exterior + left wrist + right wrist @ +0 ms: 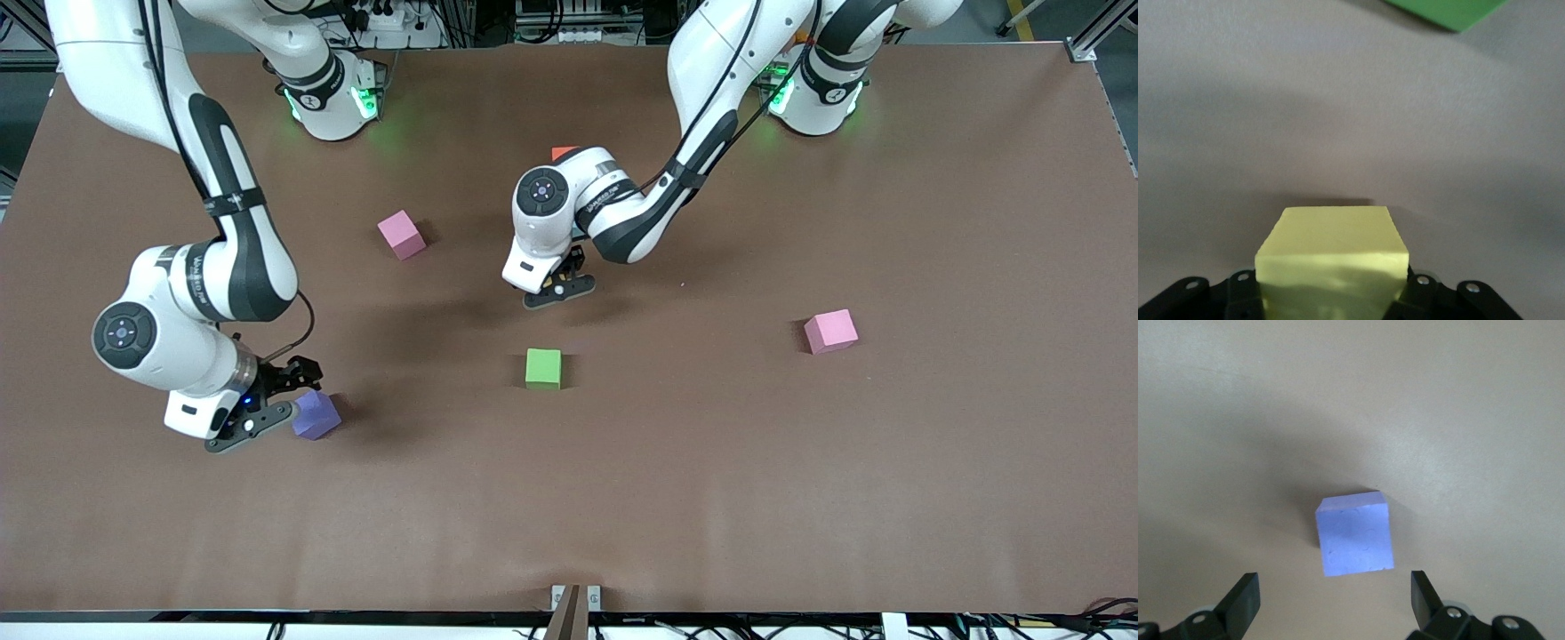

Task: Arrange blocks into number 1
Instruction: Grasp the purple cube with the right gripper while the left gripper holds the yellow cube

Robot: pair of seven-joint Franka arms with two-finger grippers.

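Presently we note the left gripper (1331, 303) clamped on the yellow block (1331, 263), mid-frame in the front view, above the green cube (543, 367). Right gripper (267, 404), lower left, spread wide beside the purple block (316, 415). An orange block (564, 153) peeks out upper centre.

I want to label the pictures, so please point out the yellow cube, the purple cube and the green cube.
yellow cube (1333, 232): left wrist view, on its top face.
purple cube (1357, 545): right wrist view, on its top face.
green cube (543, 364): front view, on its top face.
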